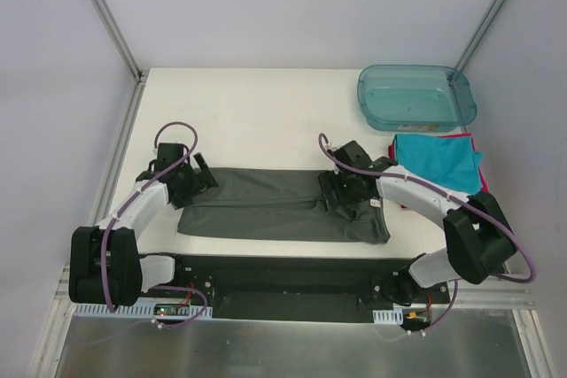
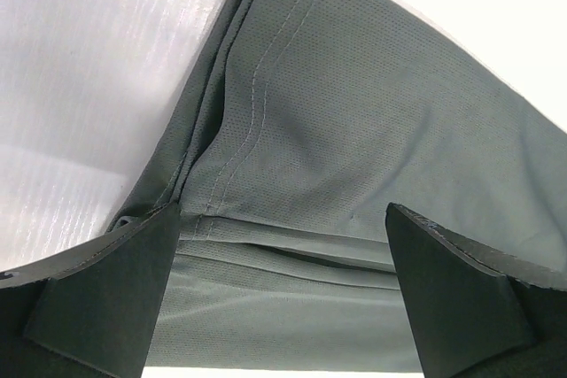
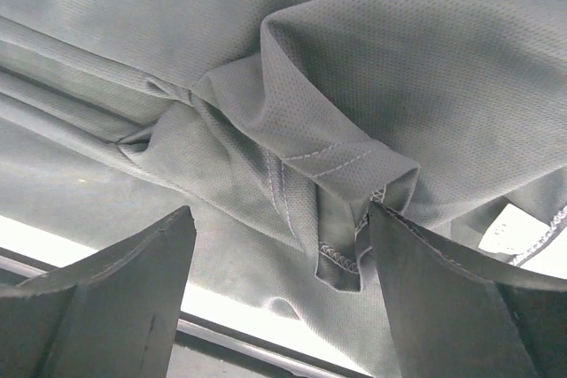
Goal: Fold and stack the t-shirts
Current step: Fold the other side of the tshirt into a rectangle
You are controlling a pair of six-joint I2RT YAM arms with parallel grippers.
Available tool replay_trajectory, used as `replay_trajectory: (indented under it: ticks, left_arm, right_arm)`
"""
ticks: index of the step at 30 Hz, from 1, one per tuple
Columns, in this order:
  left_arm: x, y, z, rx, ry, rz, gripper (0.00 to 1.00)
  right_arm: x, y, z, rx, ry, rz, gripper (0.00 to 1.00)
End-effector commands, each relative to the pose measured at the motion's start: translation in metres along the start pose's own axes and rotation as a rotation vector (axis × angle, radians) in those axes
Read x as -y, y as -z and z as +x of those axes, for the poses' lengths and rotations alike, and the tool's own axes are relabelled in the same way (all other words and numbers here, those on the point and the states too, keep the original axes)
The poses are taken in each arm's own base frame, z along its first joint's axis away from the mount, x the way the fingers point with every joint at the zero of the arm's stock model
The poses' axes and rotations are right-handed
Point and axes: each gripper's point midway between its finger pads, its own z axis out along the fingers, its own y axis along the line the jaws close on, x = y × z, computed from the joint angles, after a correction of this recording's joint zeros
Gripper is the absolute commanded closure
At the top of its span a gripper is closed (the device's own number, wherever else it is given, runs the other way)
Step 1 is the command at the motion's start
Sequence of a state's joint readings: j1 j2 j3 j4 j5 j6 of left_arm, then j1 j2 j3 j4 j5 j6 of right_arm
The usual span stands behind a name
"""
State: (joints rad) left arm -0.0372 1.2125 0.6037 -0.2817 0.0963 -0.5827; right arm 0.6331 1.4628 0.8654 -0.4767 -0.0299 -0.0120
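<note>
Item under inspection: one dark charcoal-grey short-sleeved cloth t-shirt (image 1: 266, 205), lying on the white counter (image 1: 257, 121) as a long band folded lengthwise, between the two arms.

Handling, as judged: thin mesh-knit fabric, light and limp, with no stiffness of its own. It will sag and drag if lifted from one point. The best hold looks to be a pinch through all layers at each end, both ends raised together.

Left tool (image 1: 190, 181): jaws fully apart, holding nothing. It sits low over the band's left end, with the stitched hem and its layered folds directly below and between the fingers.

Right tool (image 1: 341, 190): jaws wide, nothing clamped. It sits over the right end, where a bunched sleeve cuff (image 3: 354, 165) lies between the fingers – close against one of them. A small white neck label (image 3: 514, 229) shows just beyond.

Also noted: a teal cloth shirt (image 1: 438, 161) folded on top of a red-pink cloth shirt (image 1: 482, 165) at the right – beside a translucent teal plastic tub (image 1: 412, 69) and apart from the grey shirt.
</note>
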Motion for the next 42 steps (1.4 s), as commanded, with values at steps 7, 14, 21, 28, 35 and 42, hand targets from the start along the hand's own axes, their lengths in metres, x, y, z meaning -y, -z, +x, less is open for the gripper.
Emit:
replay_trajectory:
  ticks: [7, 14, 21, 28, 35, 42]
  left_arm:
    - [-0.013, -0.004, -0.001, 0.019, -0.022, -0.049, 0.01]
    - [-0.016, -0.007, 0.001, 0.008, -0.018, -0.063, 0.01]
    - [-0.020, -0.008, 0.000, 0.017, -0.015, -0.081, 0.01]
    - [-0.020, -0.008, -0.002, 0.023, -0.015, -0.087, 0.01]
    - [-0.022, -0.008, -0.002, 0.023, -0.014, -0.095, 0.01]
    - [-0.022, -0.009, -0.001, 0.021, -0.015, -0.097, 0.01]
  right_arm:
    - [-0.004, 0.008, -0.018, 0.070, -0.028, -0.038, 0.20]
    - [-0.021, -0.002, -0.025, 0.080, -0.020, -0.132, 0.22]
    - [-0.035, -0.013, -0.009, -0.013, -0.047, -0.174, 0.22]
    - [-0.045, 0.004, 0.003, -0.018, -0.015, -0.200, 0.22]
    - [-0.073, 0.016, 0.015, -0.049, -0.008, -0.346, 0.21]
    - [-0.088, 0.007, 0.024, -0.097, 0.002, -0.376, 0.21]
